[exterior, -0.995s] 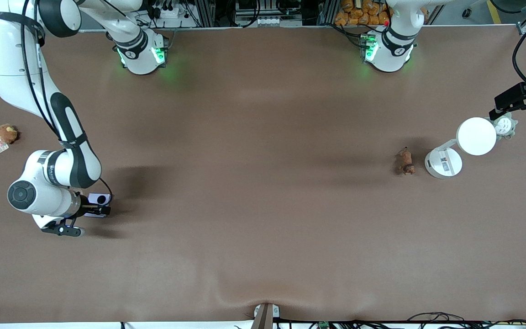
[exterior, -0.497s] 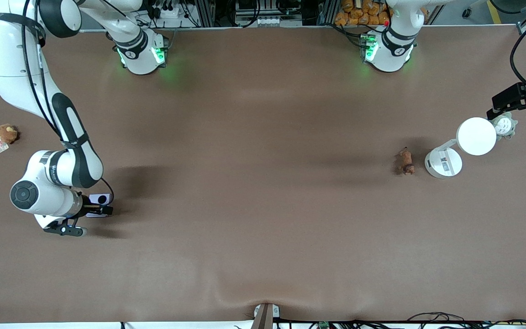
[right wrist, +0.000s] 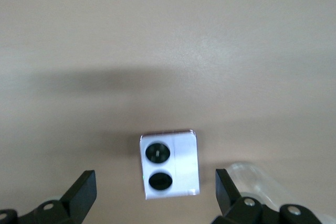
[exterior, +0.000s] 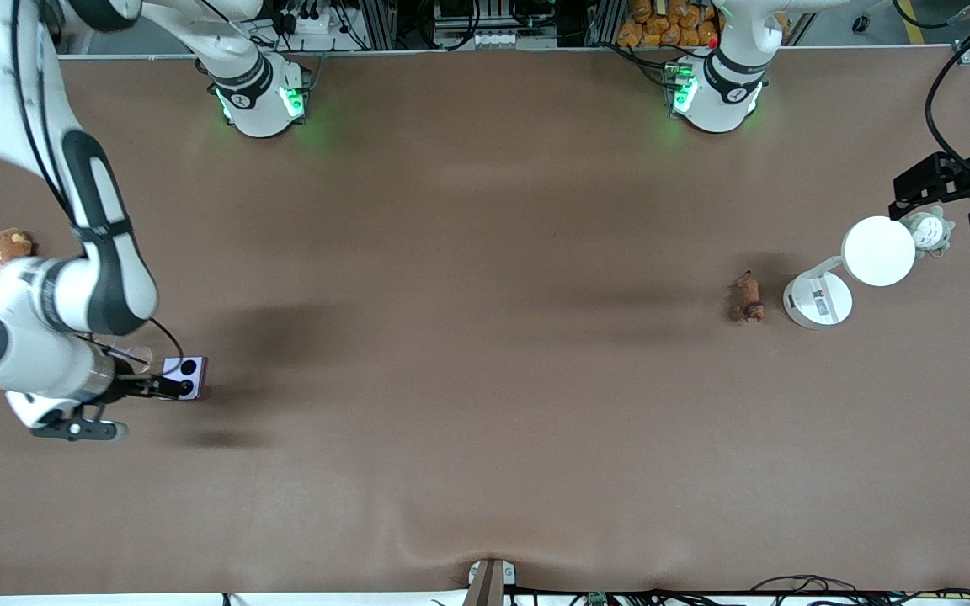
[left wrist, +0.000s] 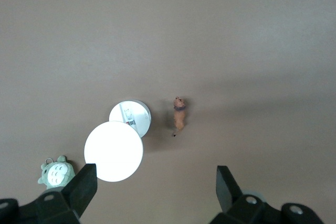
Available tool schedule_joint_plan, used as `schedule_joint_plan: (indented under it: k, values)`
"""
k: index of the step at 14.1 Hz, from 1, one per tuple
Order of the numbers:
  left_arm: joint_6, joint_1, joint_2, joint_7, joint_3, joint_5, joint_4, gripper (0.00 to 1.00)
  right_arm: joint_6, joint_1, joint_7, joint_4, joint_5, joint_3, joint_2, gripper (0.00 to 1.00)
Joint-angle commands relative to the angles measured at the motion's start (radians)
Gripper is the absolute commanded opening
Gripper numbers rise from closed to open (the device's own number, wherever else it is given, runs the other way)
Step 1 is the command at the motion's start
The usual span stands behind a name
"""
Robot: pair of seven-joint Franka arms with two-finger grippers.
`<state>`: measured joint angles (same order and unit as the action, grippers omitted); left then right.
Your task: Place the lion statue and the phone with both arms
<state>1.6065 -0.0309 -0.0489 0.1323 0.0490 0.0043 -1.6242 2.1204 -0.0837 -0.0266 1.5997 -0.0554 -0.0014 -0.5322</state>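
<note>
brown plush (exterior: pixel 11 244) half hidden by arm

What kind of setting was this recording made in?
Likely a robotics lab bench: two arm bases bolted along one edge of a large brown table, cables and equipment racks at that edge, and only small test props laid out, like the phone and lion statue.

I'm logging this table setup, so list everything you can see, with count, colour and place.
phone: one, pale lilac with two black circles, on the table at the right arm's end.
lion statue: one, brown-orange, beside the lamp base, toward the left arm's end.
lamp: one, white, round head over a round base.
grey-white plush: one, beside the lamp head.
brown plush: one, with a tag, at the right arm's end.
table: one, brown.
right gripper: open, over the phone, not holding it.
left gripper: open, raised near the lamp.
</note>
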Motion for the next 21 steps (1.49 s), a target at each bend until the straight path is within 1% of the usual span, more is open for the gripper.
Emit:
schedule_joint_plan:
  k: [1, 2, 5, 7, 9, 10, 11, 13, 14, 15, 16, 21]
  values:
    - [-0.010, -0.007, -0.017, 0.001, 0.014, 0.016, -0.008, 1.00, -0.108, -0.002, -0.036, 0.037, 0.038, 0.006, 0.165, 1.00]
    - [-0.010, -0.007, -0.016, 0.001, 0.014, 0.016, -0.006, 1.00, -0.138, -0.001, -0.036, 0.037, 0.045, 0.006, 0.208, 1.00]
    - [-0.011, -0.009, -0.014, -0.002, 0.014, 0.016, -0.005, 1.00, -0.299, 0.044, -0.024, 0.037, 0.045, -0.003, 0.342, 1.00]
    - [-0.010, -0.011, -0.011, -0.002, 0.012, 0.017, -0.002, 1.00, -0.390, 0.044, -0.019, 0.037, 0.045, -0.002, 0.420, 1.00]
    - [-0.010, -0.011, -0.011, -0.008, 0.011, 0.017, 0.003, 1.00, -0.476, 0.042, -0.018, 0.034, 0.051, -0.003, 0.472, 1.00]
    - [-0.011, -0.011, -0.011, -0.011, 0.012, 0.019, 0.003, 1.00, -0.517, 0.039, -0.018, 0.023, 0.069, -0.005, 0.497, 1.00]
    - [-0.011, -0.006, -0.011, -0.032, 0.012, 0.019, 0.001, 1.00, -0.563, 0.036, -0.007, 0.008, 0.089, -0.006, 0.508, 1.00]
    - [-0.017, -0.007, -0.012, -0.153, 0.009, 0.017, 0.000, 1.00, -0.673, 0.035, 0.068, -0.064, 0.101, -0.005, 0.511, 1.00]
    - [-0.034, -0.017, -0.011, -0.234, -0.003, 0.017, 0.003, 1.00, -0.719, 0.038, 0.098, -0.092, 0.101, -0.002, 0.509, 1.00]
    - [-0.051, -0.015, -0.011, -0.297, -0.030, 0.017, 0.004, 1.00, -0.741, 0.041, 0.105, -0.102, 0.101, -0.002, 0.512, 1.00]
    - [-0.053, -0.009, -0.011, -0.310, -0.044, 0.017, 0.004, 1.00, -0.743, 0.042, 0.105, -0.101, 0.101, -0.002, 0.521, 1.00]
    - [-0.053, -0.006, -0.009, -0.295, -0.044, 0.026, 0.010, 1.00, -0.737, 0.044, 0.103, -0.098, 0.100, -0.002, 0.540, 1.00]
